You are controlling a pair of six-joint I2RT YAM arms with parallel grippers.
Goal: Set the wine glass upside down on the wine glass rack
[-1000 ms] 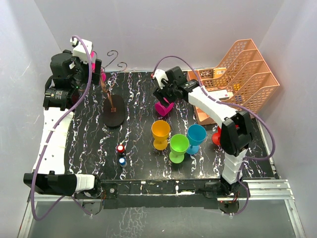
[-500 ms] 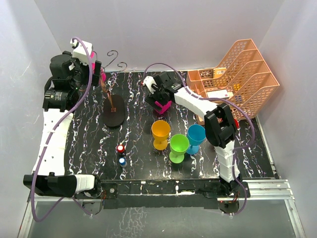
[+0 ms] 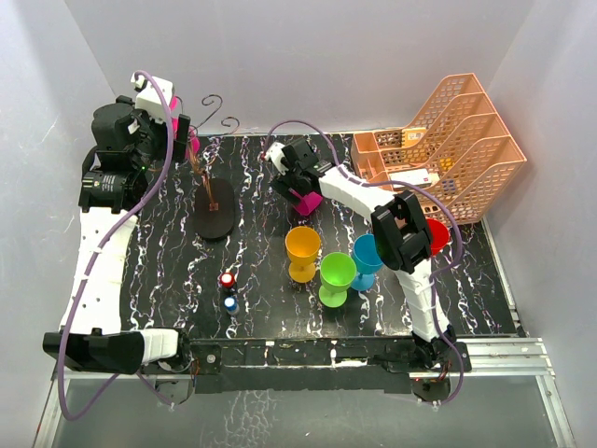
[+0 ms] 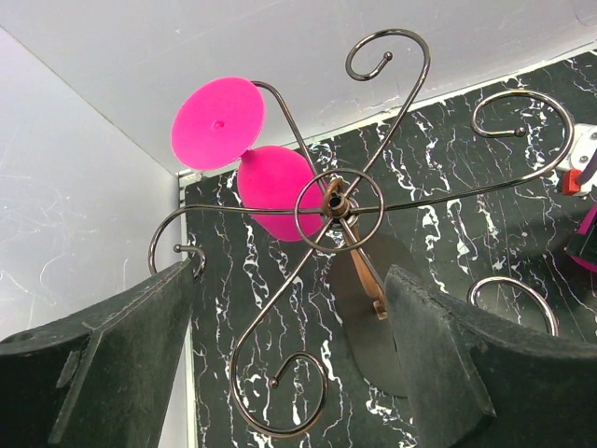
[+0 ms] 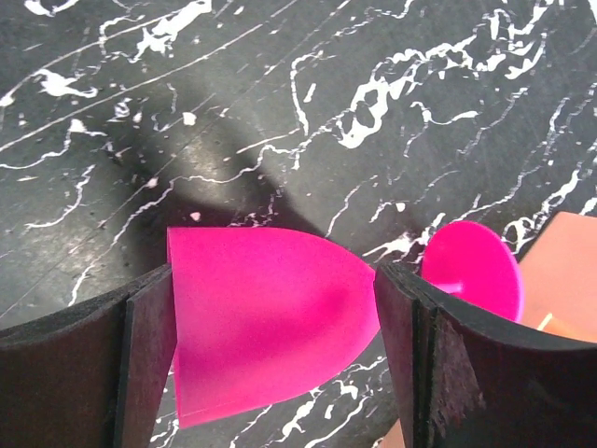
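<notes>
The wine glass rack [image 3: 215, 213] stands at the back left: black oval base, copper stem, dark scroll arms [image 4: 336, 205] on top. One pink wine glass [image 4: 270, 187] hangs upside down on a scroll arm, foot [image 4: 217, 121] up. My left gripper [image 4: 289, 289] is open and empty, just above the rack's top [image 3: 177, 126]. My right gripper [image 5: 275, 317] is closing on the bowl of a second pink wine glass [image 5: 270, 327], which lies on its side low over the table, foot [image 5: 471, 271] to the right. In the top view this glass [image 3: 308, 201] is right of the rack.
Orange [image 3: 302, 250], green [image 3: 337, 277] and blue [image 3: 367, 254] glasses stand mid-table, with a red glass [image 3: 437, 233] further right. A peach basket rack [image 3: 448, 140] fills the back right. Two small caps [image 3: 228, 289] lie in front of the rack's base.
My right arm has swung left, its gripper shifting a little toward the rack while staying at the pink glass. The elbow moved in and uncovered the red glass. The left arm has not moved.
</notes>
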